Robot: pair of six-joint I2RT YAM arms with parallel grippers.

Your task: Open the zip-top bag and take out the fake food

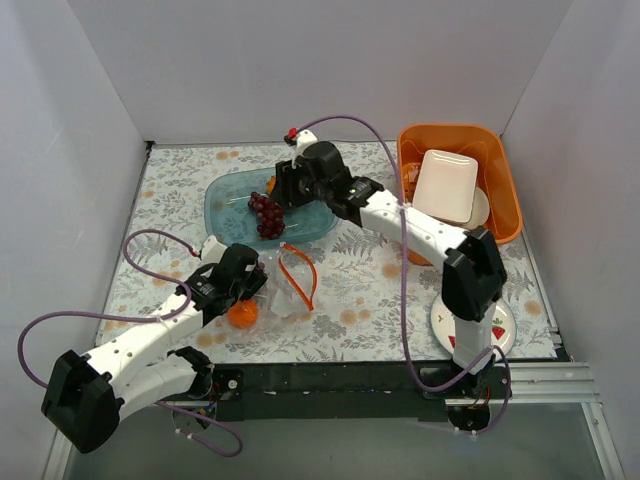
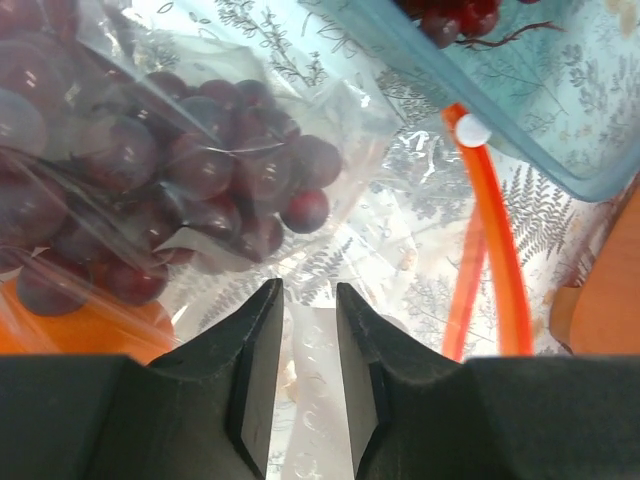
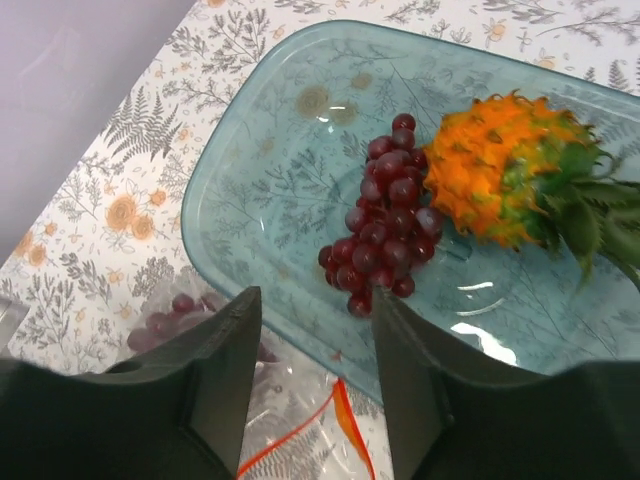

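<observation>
The zip-top bag (image 1: 290,285) lies crumpled at the table's middle front, its orange-red zip strip (image 2: 490,240) bowed open. A dark purple grape bunch (image 2: 200,170) shows through its plastic, with a small orange fruit (image 1: 242,314) beside it. My left gripper (image 2: 308,290) is partly open above the bag's clear plastic. Another grape bunch (image 3: 385,225) and the orange pineapple (image 3: 500,180) lie in the teal tray (image 3: 250,180). Above the tray's near edge hangs my right gripper (image 3: 315,300), open, with nothing between its fingers.
An orange bin (image 1: 505,190) at the back right holds a white container (image 1: 445,185). A watermelon-printed plate (image 1: 500,325) sits by the right arm's base. White walls close in the flowered table on three sides.
</observation>
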